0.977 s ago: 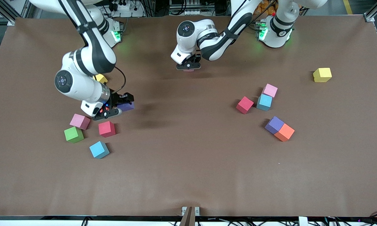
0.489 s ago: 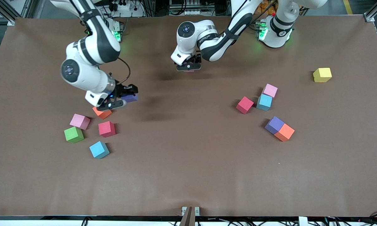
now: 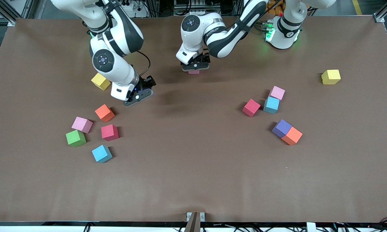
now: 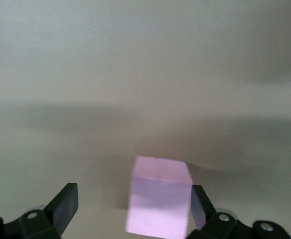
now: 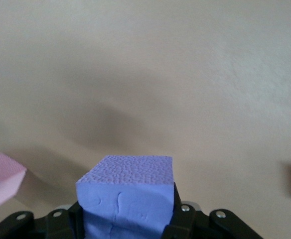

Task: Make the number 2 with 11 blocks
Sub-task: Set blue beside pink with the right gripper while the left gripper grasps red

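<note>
blocks: small soft cubes spread over the brown desk point(image 3: 193, 180), no number 2 made yet | pink block point(image 4: 160, 199) sits on the desk under the left gripper point(image 3: 195, 67), let go, fingers wide | right gripper point(image 3: 138, 95) up over the desk, tilted, squeezing a purple block point(image 5: 128, 196)

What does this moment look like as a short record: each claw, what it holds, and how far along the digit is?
left claw: open, raised above a pink block resting on the table
right claw: shut on a purple block, up in the air
loose blocks: a group toward each arm's end of the table
number 2: not formed; only the pink block is set down at the middle
</note>
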Robot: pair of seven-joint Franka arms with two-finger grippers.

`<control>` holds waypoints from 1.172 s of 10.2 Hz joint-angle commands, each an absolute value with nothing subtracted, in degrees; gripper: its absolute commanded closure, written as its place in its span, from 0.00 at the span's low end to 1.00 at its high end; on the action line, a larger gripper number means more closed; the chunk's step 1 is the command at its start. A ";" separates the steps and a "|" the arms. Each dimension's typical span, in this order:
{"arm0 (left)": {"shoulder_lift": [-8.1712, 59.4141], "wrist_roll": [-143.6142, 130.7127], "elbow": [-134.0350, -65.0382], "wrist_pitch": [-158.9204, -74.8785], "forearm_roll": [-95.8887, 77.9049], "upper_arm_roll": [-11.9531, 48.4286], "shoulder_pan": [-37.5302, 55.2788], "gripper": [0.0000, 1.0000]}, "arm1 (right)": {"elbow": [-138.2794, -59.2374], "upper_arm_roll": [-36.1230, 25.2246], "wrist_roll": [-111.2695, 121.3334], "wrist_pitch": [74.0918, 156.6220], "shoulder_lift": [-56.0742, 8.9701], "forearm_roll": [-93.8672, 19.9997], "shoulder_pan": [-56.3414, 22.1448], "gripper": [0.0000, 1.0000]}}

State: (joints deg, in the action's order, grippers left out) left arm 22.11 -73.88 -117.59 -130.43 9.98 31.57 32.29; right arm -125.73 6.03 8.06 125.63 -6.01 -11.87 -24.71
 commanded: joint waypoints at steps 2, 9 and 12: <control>15.48 -65.95 -119.88 -126.57 10.99 31.55 22.80 0.00 | -128.14 5.98 26.47 128.74 -5.53 -10.63 -26.09 0.80; 14.94 -31.88 -120.40 -127.18 14.94 19.00 14.77 0.00 | -133.06 5.89 40.87 141.48 -9.74 -10.72 -41.46 0.90; 14.77 -13.44 -126.10 -137.76 14.85 14.96 14.77 0.00 | -133.77 5.54 39.29 147.90 -13.52 -10.90 -47.44 0.92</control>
